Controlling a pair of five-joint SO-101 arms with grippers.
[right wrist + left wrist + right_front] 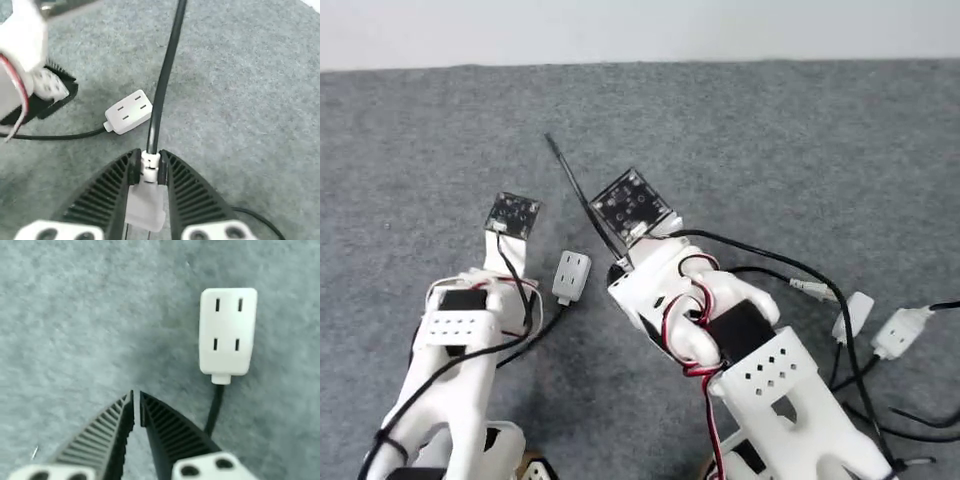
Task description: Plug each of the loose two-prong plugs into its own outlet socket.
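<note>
A white outlet block with two pairs of slots lies flat on the grey carpet, its black cord trailing back toward the arms. My left gripper hovers beside it, shut with nothing between its fingers. The same outlet block lies between the two arms in the high view. My right gripper is shut on a white two-prong plug, whose stiff black cord runs out past the fingertips. The outlet block sits just beyond and to one side of that plug.
More white plugs on tangled black cords lie at the right of the carpet beside the right arm. The left arm stands at the lower left. Bare carpet stretches toward the far edge.
</note>
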